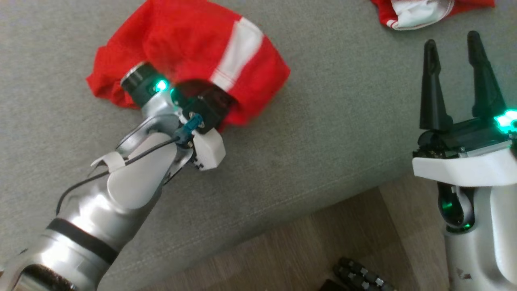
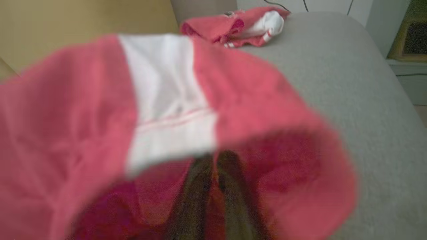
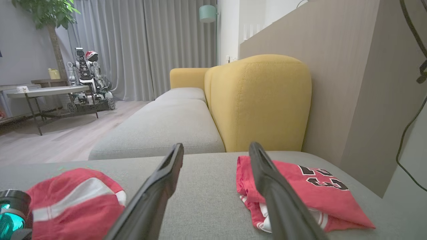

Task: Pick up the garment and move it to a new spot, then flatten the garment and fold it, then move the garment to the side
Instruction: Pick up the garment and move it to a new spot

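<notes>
- Grey sofa seat (image 1: pixel 323 121), yellow backrest (image 3: pixel 260 100) at the far end and wooden floor (image 1: pixel 323 242) below the near edge.
- The garment (image 1: pixel 194 44), red with a white band (image 1: pixel 238 48), sits bunched over the left gripper (image 2: pixel 215 160). It drapes over the fingers and spreads ahead of them and to both sides. Its lower edge seems to touch the seat, though we cannot tell how much is lifted.
- Left gripper: the two dark fingers (image 2: pixel 190 200) are pressed together with red cloth between and around them. We read this as clamped on a fold of the garment.
- Step in hand, by our judgement: the first one, picking up and carrying to a new spot. Nothing is flattened or folded yet.
- Next move calls for bare seat ahead of the left gripper. Lay the cloth down there, let go, and bring both grippers to opposite edges to spread it.
- Heading: no clear top or bottom in this heap. Its long axis lies crosswise to the left fingers, while the white band runs roughly along their line, away from the tips.
- Right gripper (image 1: pixel 452 38): fingers wide apart and empty, above the seat's near edge, well apart from the garment on its left.
- Just beyond the right fingertips lies a second red jersey (image 3: pixel 300 196), folded and not touched.
</notes>
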